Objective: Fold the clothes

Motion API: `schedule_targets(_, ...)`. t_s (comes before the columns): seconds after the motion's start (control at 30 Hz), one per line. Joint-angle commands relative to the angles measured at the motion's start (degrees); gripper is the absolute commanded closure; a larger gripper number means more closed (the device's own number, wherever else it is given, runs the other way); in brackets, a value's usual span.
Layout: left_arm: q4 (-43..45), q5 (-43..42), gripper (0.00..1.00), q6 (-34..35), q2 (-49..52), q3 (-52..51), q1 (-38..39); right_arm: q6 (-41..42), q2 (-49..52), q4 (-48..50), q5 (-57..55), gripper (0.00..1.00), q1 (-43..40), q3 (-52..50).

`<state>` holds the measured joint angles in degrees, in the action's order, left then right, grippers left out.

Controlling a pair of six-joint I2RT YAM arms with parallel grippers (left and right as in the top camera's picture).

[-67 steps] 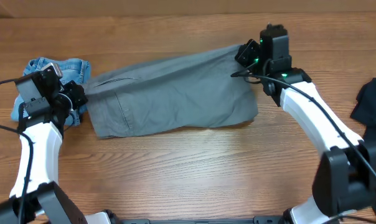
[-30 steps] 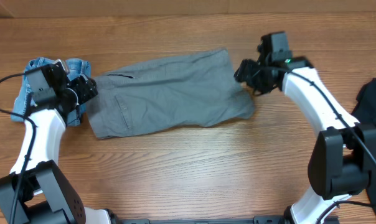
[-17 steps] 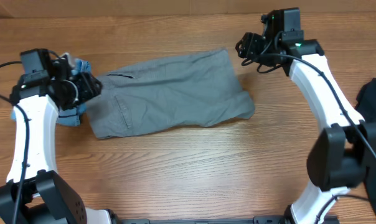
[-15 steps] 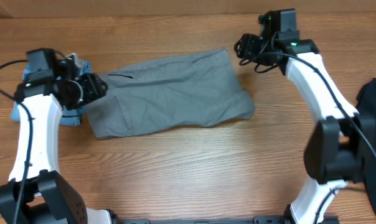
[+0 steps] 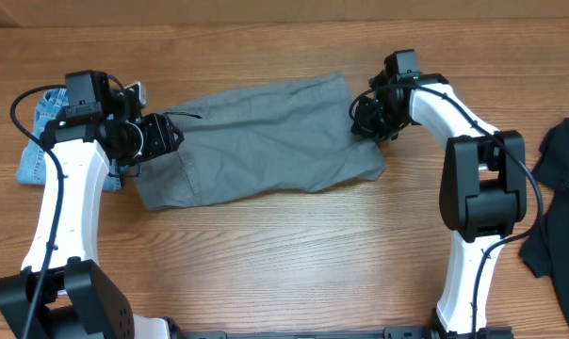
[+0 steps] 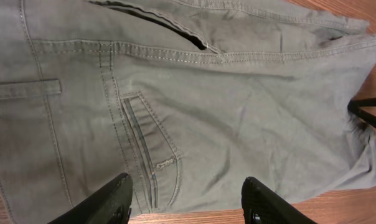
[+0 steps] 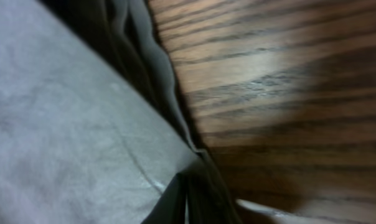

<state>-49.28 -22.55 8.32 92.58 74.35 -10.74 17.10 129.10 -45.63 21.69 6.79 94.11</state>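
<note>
At the far left of the table (image 5: pixel 294 273) the light-blue denim shorts (image 5: pixel 35 141) lie bunched, partly under my left arm. Just right of them my left pincer (image 5: pixel 167 137) hangs over the near end of the grey shorts (image 5: pixel 266 137). From the wrist I see it (image 6: pixel 188 199) about half open, both fingers spread above the cloth with nothing between them. I cannot tell whether they touch the fabric.

One pouch I can see is a back pocket (image 6: pixel 147 143) just ahead of those fingers. It is stitched flat with its slit closed, and whatever it holds is hidden.

The grey shorts lie spread in the middle of the table. Their long axis runs left to right, tilted a little so the right end sits farther from me. The waistband end points left and the leg hems point right.

At that right end my right pincer (image 5: pixel 367 118) is shut tight. Its wrist view shows a fold of the grey hem (image 7: pixel 82 124) running into the closed jaws, with bare wood beside it.

Well apart, at the right edge, lies the black garment (image 5: pixel 558 188), crumpled.
</note>
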Motion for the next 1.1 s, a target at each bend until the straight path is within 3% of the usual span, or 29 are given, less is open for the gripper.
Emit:
schedule_targets(0.0,-0.5,-0.8,0.4,-1.7,-1.2,1.3,0.1,9.7,4.2,-4.2,-17.0,0.96,-0.3,-0.5)
schedule_targets(0.1,-1.3,-0.8,0.4,-1.9,-1.2,1.3,0.1,21.0,3.8,-11.9,-32.2,0.96,-1.9,-0.4)
schedule_targets(0.33,-2.6,-0.9,0.39,-2.7,-1.2,1.3,0.6,21.7,-1.4,-19.0,-34.5,0.96,-7.2,-0.4)
schedule_targets(0.4,-3.3,-0.8,0.39,-3.3,-1.2,1.3,0.9,17.0,-4.4,-17.6,-30.3,0.96,-7.9,-0.4)
schedule_targets(0.47,-4.0,-0.9,0.4,-3.2,-1.2,1.3,1.1,4.5,-7.9,-13.7,-18.9,0.96,-7.9,-0.4)
schedule_targets(0.57,-6.1,-1.4,0.41,-3.2,-1.3,1.9,1.2,-9.3,-11.8,-10.5,0.8,0.84,-7.0,-0.4)
schedule_targets(0.6,-7.0,-1.6,0.41,-3.2,-1.3,2.4,1.2,-11.7,-12.5,-9.8,4.9,0.67,-6.4,-0.4)
schedule_targets(0.63,-8.0,-1.8,0.41,-3.2,-1.3,2.9,1.2,-12.9,-12.8,-8.8,6.8,0.56,-5.9,-0.4)
schedule_targets(0.7,-10.0,-2.5,0.41,-3.2,-1.4,4.1,1.2,-12.9,-12.5,-6.6,6.6,0.46,-4.6,-0.5)
schedule_targets(0.87,-14.6,-2.6,0.41,-3.7,-1.6,8.4,1.5,-12.9,-8.6,1.0,0.7,0.41,-2.0,-0.5)
schedule_targets(1.07,-17.0,-2.6,0.41,-3.6,-1.6,13.8,1.5,-13.0,-4.2,6.1,1.5,0.4,-1.9,-0.5)
